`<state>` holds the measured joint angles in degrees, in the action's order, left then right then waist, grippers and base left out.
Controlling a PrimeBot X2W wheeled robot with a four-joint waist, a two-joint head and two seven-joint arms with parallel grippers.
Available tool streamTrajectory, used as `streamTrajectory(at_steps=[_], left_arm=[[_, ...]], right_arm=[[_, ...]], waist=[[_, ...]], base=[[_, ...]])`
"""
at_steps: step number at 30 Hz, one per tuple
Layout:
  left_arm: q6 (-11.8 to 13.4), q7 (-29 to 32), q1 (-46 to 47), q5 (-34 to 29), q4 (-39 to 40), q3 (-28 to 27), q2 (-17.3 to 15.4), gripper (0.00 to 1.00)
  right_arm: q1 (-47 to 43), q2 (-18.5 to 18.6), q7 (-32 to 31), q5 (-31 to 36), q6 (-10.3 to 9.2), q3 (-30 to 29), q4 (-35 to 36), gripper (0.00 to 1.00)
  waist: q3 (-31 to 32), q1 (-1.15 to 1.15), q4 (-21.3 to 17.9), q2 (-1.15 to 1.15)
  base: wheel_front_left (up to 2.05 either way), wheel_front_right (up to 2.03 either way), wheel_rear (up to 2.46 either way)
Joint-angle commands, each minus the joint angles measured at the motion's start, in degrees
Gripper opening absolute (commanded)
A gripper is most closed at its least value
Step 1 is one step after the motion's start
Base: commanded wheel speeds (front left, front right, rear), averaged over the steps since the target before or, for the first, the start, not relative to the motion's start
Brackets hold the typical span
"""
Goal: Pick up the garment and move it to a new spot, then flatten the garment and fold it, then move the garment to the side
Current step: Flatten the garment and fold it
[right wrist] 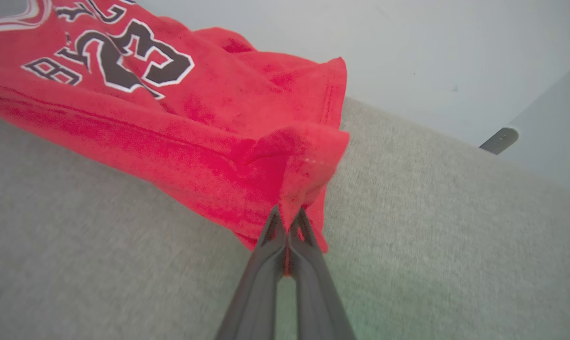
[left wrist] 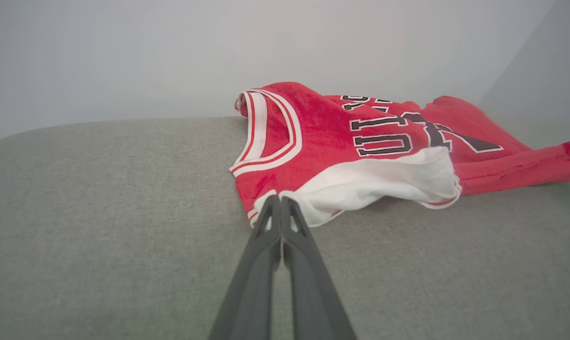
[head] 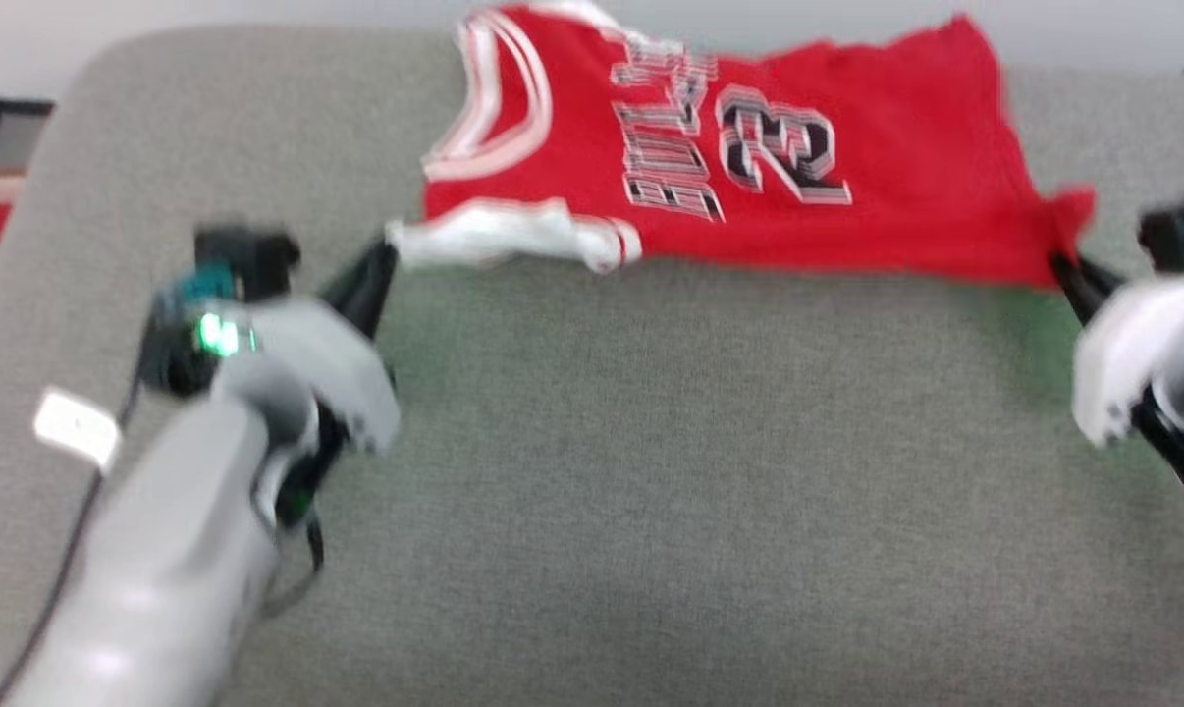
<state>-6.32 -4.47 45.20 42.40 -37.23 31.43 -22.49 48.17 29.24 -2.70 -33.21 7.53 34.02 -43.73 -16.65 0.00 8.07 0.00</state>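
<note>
Grey upholstery spreads across the scene, and the garment lies stretched along its far edge, lettering up. At left, the left gripper is pinched tight on the white sleeve. At right, the right gripper is pinched tight on the red hem corner.

Grey woven fabric surface, broad and flat, with a rounded far-left corner, under even, diffuse light. Behind it is a plain pale wall, which meets a second, slightly darker plane at the right of the left wrist view. Beyond the rounded corner is a dark rectangular frame, blurred. In the right wrist view, a short grey tubular fitting shows past the surface's far edge.
</note>
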Motion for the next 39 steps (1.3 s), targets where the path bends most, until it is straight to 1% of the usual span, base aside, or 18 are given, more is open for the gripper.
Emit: streamTrajectory(at_steps=[1, 3, 5, 7, 9, 11, 15, 17, 19, 23, 24, 32, 36, 39], left_arm=[[1.2, 0.5, -4.0, 0.5, 2.8, 0.2, -0.9, 0.00], [3.2, 1.7, -9.3, 1.1, 7.7, 0.3, -2.4, 0.00], [5.5, 2.9, -14.5, 1.8, 13.0, 0.1, -3.9, 0.00], [8.1, 3.8, -19.5, 2.5, 18.2, -0.2, -5.3, 0.00], [11.2, 4.6, -24.2, 2.8, 23.3, -0.7, -6.7, 0.00], [13.8, 5.9, -28.8, 3.4, 28.1, -0.5, -7.7, 0.00], [18.7, 8.7, -36.4, 4.6, 36.2, -0.4, -9.6, 0.00], [20.9, 10.0, -39.6, 4.9, 39.1, -0.2, -10.4, 0.00], [22.5, 11.1, -42.2, 5.6, 41.7, 0.3, -10.6, 0.00], [25.3, 13.5, -46.3, 6.6, 45.0, 0.8, -11.3, 0.00], [25.3, 13.5, -46.3, 6.6, 45.0, 0.8, -11.3, 0.00], [28.8, 17.0, -50.6, 7.9, 49.7, 1.5, -12.7, 0.00], [29.7, 17.9, -50.7, 7.8, 52.6, 0.6, -14.4, 0.00], [30.6, 18.5, -49.3, 6.5, 55.2, -0.4, -16.4, 0.00]], right_arm=[[-3.5, 2.2, -1.1, -2.0, -0.07, -0.2, 3.0, 0.00], [-8.7, 4.8, -3.1, -4.6, -0.08, -1.8, 6.8, 0.00], [-13.7, 6.5, -5.3, -6.6, -0.08, -3.1, 11.1, 0.00], [-18.6, 8.2, -7.3, -8.2, -0.08, -4.6, 14.9, 0.00], [-23.4, 9.5, -9.5, -9.0, -0.08, -6.3, 18.4, 0.00], [-27.9, 10.0, -11.7, -10.3, -0.08, -8.2, 21.5, 0.00], [-35.5, 11.0, -15.9, -10.4, -0.08, -12.6, 27.4, 0.00], [-39.0, 10.8, -17.9, -9.9, -0.08, -14.7, 30.1, 0.00], [-42.0, 10.1, -20.2, -10.0, -0.07, -16.8, 32.5, 0.00], [-47.7, 8.7, -24.6, -9.1, -0.07, -20.4, 36.8, 0.00], [-47.7, 8.7, -24.6, -9.1, -0.07, -20.4, 36.8, 0.00], [-53.8, 6.6, -30.6, -6.9, -0.07, -26.5, 44.0, 0.00], [-54.5, 5.4, -32.9, -6.3, -0.07, -28.3, 46.5, 0.00], [-53.4, 4.6, -34.3, -5.8, -0.07, -29.6, 48.0, 0.00]], waist=[[3.7, 0.00, 0.5, 0.00], [4.3, 0.00, 0.6, 0.00], [4.6, 0.00, 0.6, 0.00], [5.0, 0.00, 0.5, 0.00], [5.3, 0.00, 0.6, 0.00], [5.5, 0.00, 0.6, 0.00], [5.7, 0.00, 0.6, 0.00], [5.8, 0.00, 0.6, 0.00], [5.9, 0.00, 0.7, 0.00], [5.9, 0.00, 0.8, 0.00], [5.9, 0.00, 0.8, 0.00], [5.7, 0.00, 0.5, 0.00], [5.5, 0.00, 0.1, 0.00], [5.2, 0.00, -0.6, 0.00]], base=[[0.00, 0.00, 0.00], [0.00, 0.00, 0.00], [0.00, 0.00, 0.00], [0.00, 0.00, 0.00], [0.00, 0.00, 0.00], [0.00, 0.00, 0.00], [0.00, 0.00, 0.00], [0.00, 0.00, 0.00], [0.00, 0.00, 0.00], [0.00, 0.00, 0.00], [0.00, 0.00, 0.00], [0.00, 0.00, 0.00], [0.00, 0.00, 0.00], [0.00, 0.00, 0.00]])
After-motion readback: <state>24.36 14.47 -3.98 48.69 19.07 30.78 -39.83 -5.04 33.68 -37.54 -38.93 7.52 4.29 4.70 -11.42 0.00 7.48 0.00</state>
